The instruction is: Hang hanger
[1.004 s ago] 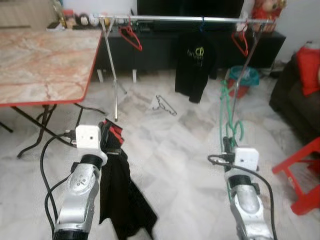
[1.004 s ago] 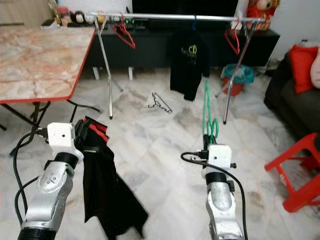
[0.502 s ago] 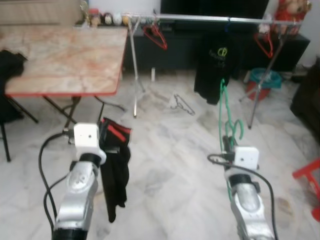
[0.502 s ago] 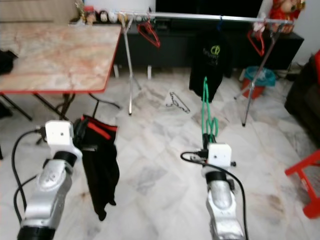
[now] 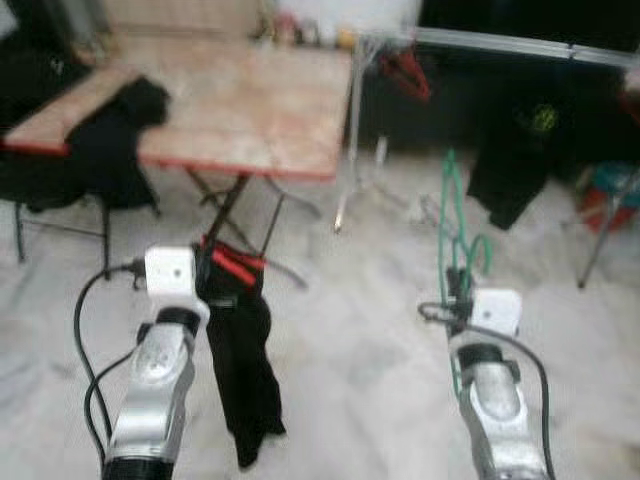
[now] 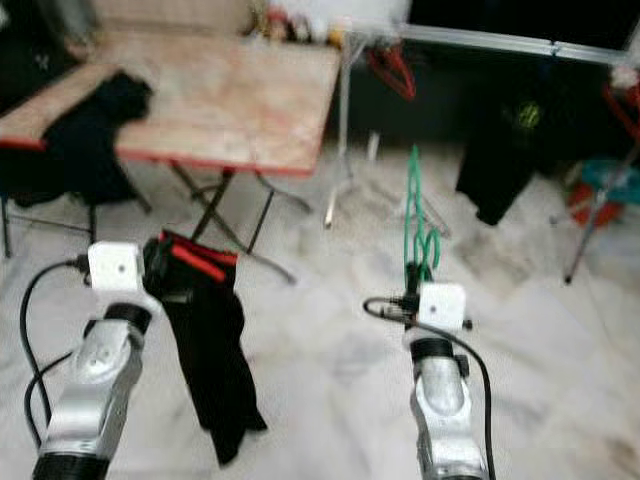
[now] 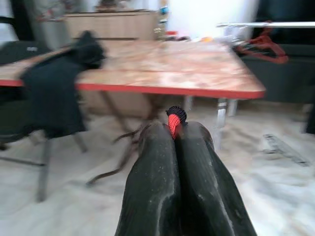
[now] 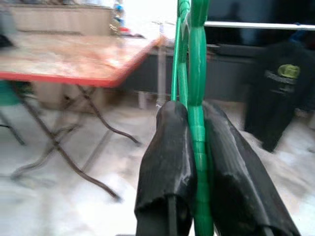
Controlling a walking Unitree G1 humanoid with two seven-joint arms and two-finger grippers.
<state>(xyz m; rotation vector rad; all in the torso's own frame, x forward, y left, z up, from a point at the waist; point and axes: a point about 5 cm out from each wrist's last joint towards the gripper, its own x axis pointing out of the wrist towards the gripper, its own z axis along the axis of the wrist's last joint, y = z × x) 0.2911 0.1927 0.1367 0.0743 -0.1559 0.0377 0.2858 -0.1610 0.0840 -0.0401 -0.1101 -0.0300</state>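
- The floor (image 5: 350, 350) is pale marble tile with grey veins, and it takes up most of the head views, which are blurred.
- A folding table (image 5: 250, 110) with a pinkish marble-look top and a red edge stands at about 11 o'clock, on thin dark crossed legs.
- A black cloth (image 5: 115, 140) is draped over the table's near left corner and hangs down past the edge.
- A metal clothes rail (image 6: 480, 40) runs across at 1 o'clock, in front of a dark low cabinet; one of its upright legs (image 5: 348, 150) stands just beside the table's right corner.
- A black T-shirt (image 5: 515, 160) hangs from the rail at 1 o'clock; it carries a small yellow-green logo on the chest, too blurred to read.
- A red hanger (image 6: 392, 72) hangs on the rail near the leg.
- A teal bucket (image 6: 605, 180) on something red sits on the floor at 2 o'clock.
- The left gripper (image 7: 173, 129) is at 8 o'clock, its two black fingers pressed together on a black garment (image 5: 245, 370) with a red band; the garment hangs down from the fingers toward the floor.
- The right gripper (image 8: 197, 128) is at 4 o'clock, closed around the green hanger (image 5: 455, 235).
- The green hanger is thin plastic, held upright in the right gripper with its length pointing up toward 12 o'clock, well apart from the rail.
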